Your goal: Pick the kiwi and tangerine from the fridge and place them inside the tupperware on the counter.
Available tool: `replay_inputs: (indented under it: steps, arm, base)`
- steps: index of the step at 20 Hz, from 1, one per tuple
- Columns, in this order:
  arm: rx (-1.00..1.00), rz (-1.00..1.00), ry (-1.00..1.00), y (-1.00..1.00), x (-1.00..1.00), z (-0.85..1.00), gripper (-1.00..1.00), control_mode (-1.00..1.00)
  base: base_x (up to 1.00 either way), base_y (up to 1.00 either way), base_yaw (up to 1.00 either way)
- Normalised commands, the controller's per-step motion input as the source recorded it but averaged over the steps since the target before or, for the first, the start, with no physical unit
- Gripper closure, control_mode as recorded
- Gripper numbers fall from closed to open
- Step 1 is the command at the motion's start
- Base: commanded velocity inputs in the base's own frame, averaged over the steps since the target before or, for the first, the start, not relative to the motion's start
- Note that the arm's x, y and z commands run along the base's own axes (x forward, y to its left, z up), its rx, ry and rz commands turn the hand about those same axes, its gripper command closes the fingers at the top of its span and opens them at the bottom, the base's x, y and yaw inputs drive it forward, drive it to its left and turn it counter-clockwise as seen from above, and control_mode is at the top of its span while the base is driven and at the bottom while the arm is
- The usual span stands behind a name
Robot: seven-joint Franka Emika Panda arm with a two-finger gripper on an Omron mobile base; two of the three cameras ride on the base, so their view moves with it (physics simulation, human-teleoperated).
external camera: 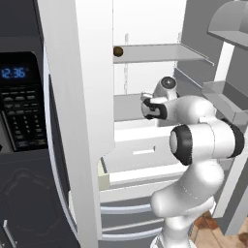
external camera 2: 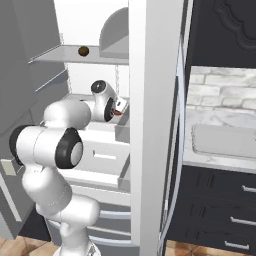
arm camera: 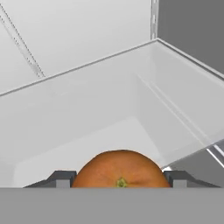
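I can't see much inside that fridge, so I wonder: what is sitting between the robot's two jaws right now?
The tangerine. In the hand view it sits squarely between the two dark fingertips of the gripper, over the fridge's white shelf.

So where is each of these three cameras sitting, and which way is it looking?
Left base view: behind the arm's left, looking into the fridge; arm at lower right; kiwi on a shelf.
Right base view: behind its right; arm at lower left, tupperware on the counter.
Hand view: along the gripper, closed on the tangerine.
Both base views share fridge and kiwi.
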Motion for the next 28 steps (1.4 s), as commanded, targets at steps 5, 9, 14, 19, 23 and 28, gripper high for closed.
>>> replay_inputs:
  steps: [5, 9, 14, 19, 23, 28]
  arm:
    - [0.06, 0.0, 0.0, 0.11, -0.38, 0.86, 1.0, -1.0]
    - [0.07, 0.0, -0.01, 0.19, -0.89, 0.28, 1.0, -1.0]
    - [0.05, 0.0, 0.0, 0.22, -0.97, 0.22, 1.0, -1.0]
    - [0.0, 0.03, 0.0, 0.19, -0.95, 0.38, 1.0, -1.0]
    - [0.0, 0.05, 0.0, 0.15, -0.98, 0.36, 1.0, -1.0]
    - [0.0, 0.11, 0.0, 0.05, -0.91, 0.4, 1.0, -1.0]
  base:
    - [0.0, 0.0, 0.0]
    - [0.0, 0.0, 0.0]
    - [0.0, 0.0, 0.0]
    - [0.0, 0.0, 0.0]
    - [0.0, 0.0, 0.0]
    - [0.0, 0.0, 0.0]
